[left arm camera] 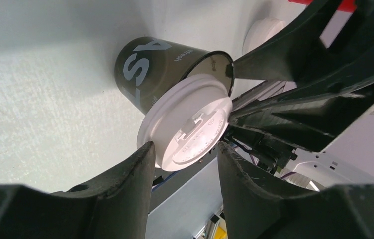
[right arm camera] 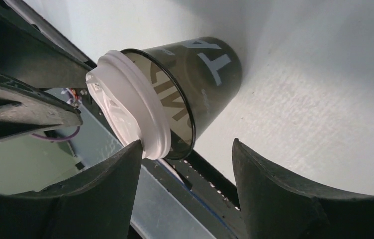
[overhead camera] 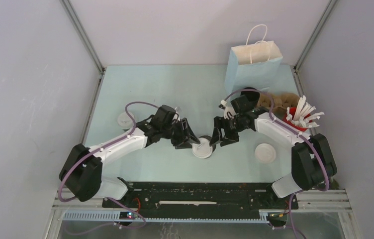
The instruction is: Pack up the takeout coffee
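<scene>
Dark paper coffee cup (left arm camera: 157, 69) with white lettering stands on the pale green table (overhead camera: 175, 89), mid-table between the two arms. White lid (left arm camera: 190, 124) sits askew and unseated, part of the cup's rim bare. Left gripper (left arm camera: 185, 149) is clamped on the lid, a finger touching each side of its edge. Right gripper (right arm camera: 185, 147) is released, jaws spread wide around the cup's top. Blue paper bag (overhead camera: 254, 64) stands at the back right.
</scene>
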Available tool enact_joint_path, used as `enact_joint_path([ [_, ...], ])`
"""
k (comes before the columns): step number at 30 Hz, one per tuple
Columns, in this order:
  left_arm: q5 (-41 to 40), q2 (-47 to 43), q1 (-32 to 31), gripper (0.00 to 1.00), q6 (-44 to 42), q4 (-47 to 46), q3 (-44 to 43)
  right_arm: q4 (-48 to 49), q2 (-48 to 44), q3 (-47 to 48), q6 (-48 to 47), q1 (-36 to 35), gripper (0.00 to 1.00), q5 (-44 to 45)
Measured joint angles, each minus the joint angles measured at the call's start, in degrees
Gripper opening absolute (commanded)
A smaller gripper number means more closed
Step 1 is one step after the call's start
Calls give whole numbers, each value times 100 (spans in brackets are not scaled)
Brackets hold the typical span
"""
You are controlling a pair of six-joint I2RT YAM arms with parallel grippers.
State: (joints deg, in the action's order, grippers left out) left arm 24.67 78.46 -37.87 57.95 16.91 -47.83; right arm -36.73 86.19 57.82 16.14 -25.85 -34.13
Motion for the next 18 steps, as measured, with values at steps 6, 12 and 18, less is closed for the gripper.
enact_joint_path([
  [6, 0, 9, 0, 54, 4, -9, -219, 262, 0, -208, 313, -11, 74, -321],
  [12, -2, 33, 0, 53, 4, -24, -245, 461, 0, -229, 452, -13, 69, -361],
  [18, -11, 68, 0, 56, 2, 4, -256, 485, 0, -229, 557, -17, 59, -205],
])
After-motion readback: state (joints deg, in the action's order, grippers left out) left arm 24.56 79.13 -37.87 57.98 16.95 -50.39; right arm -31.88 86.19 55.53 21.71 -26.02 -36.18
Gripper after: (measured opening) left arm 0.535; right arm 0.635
